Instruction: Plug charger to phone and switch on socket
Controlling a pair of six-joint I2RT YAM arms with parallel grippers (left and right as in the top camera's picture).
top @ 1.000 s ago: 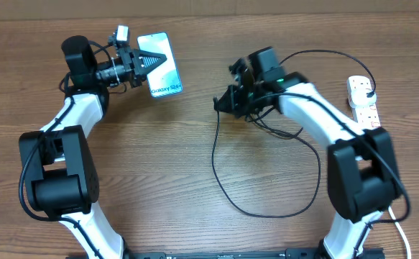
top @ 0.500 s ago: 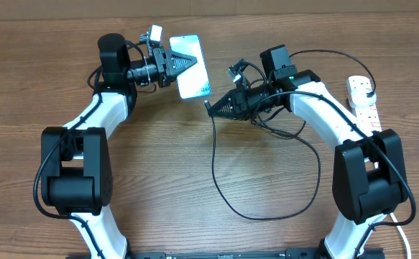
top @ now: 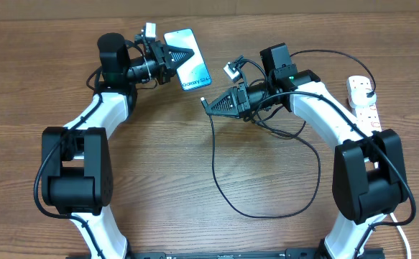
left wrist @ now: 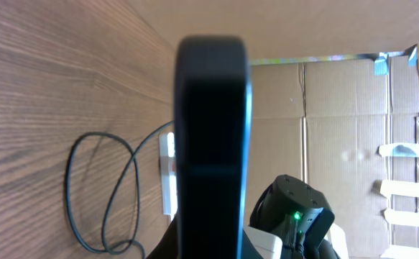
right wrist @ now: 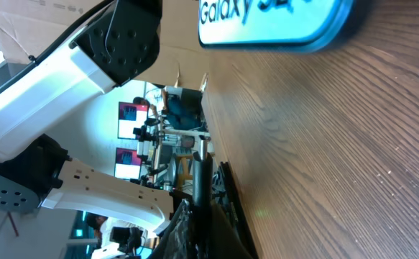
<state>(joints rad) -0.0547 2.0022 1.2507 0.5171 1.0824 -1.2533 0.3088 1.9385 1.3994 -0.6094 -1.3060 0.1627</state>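
table: wood | on it: charger loop, socket

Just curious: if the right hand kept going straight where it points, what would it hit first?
Likely the left arm's white forearm; the right hand points just past the phone, missing it. Depth is unclear.

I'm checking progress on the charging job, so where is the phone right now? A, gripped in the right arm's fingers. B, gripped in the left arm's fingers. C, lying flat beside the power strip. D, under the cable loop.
B: the overhead view shows the left fingers clamped on the phone, while the right fingers hold the charger near its tip.
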